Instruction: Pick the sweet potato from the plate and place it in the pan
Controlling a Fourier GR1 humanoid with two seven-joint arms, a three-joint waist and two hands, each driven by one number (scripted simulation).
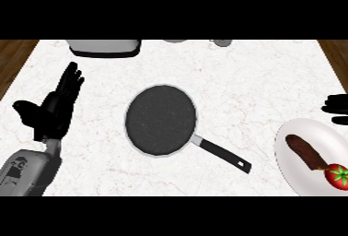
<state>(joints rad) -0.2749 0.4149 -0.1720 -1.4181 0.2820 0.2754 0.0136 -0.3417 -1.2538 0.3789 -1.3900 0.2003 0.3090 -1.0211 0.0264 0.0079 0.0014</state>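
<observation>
A dark brown sweet potato (pixel 305 151) lies on a white plate (pixel 299 175) at the right edge of the counter, with a red tomato (pixel 337 175) beside its near end. A dark round pan (pixel 161 120) with a black handle (pixel 225 156) pointing to the lower right sits in the middle. My left hand (pixel 54 108) rests open at the left, fingers straight and pointing up, well away from the pan. Only a small black part of my right hand (pixel 336 107) shows at the right edge, just beyond the plate's far rim.
A grey appliance (pixel 105 47) stands at the back left edge of the white marble counter. Two small grey objects (pixel 222 43) sit at the back edge. Brown floor shows past the counter's left and right corners.
</observation>
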